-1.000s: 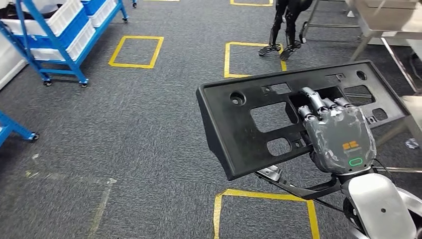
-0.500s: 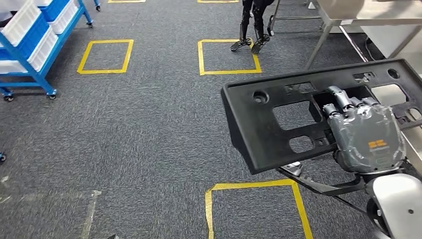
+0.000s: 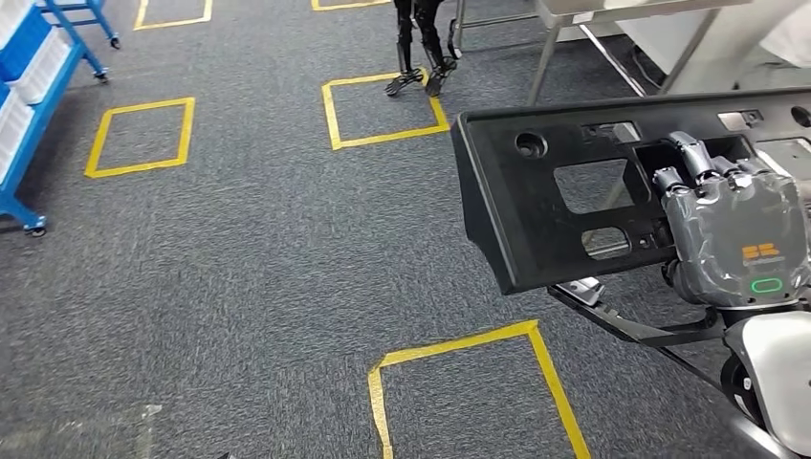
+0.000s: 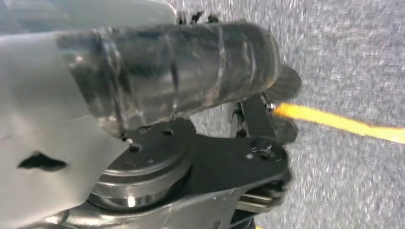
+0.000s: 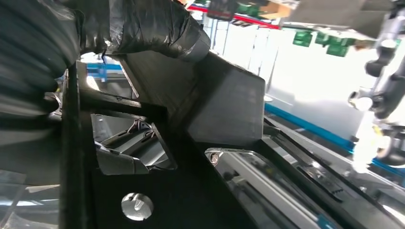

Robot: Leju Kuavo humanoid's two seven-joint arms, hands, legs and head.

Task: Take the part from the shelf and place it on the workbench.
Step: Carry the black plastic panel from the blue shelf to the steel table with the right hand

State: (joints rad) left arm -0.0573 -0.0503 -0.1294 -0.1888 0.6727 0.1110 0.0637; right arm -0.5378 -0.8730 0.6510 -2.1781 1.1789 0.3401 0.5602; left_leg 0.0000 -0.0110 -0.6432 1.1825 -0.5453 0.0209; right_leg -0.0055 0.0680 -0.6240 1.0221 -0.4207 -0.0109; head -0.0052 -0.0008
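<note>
The part [image 3: 536, 220] is a long black plastic panel with several cut-outs, carried in the air at the right of the head view. My right hand [image 3: 732, 229] grips it, fingers hooked through one of its openings. In the right wrist view the same panel [image 5: 224, 109] is close up, with the taped thumb [image 5: 143, 24] lying against its edge. The workbench [image 3: 612, 8] is a metal-legged table at the far right, beyond the panel. My left hand [image 4: 191, 67] hangs over grey carpet; its fingers are blurred and it holds nothing visible.
A blue shelf cart [image 3: 29, 86] with white bins stands at the far left. Another robot's dark legs [image 3: 416, 48] stand beside a yellow floor square [image 3: 383, 105]. More yellow squares [image 3: 469, 382] mark the grey carpet.
The camera has turned right: the blue shelf slid off towards the left edge and the bench legs came closer. My right hand keeps the same hold on the panel.
</note>
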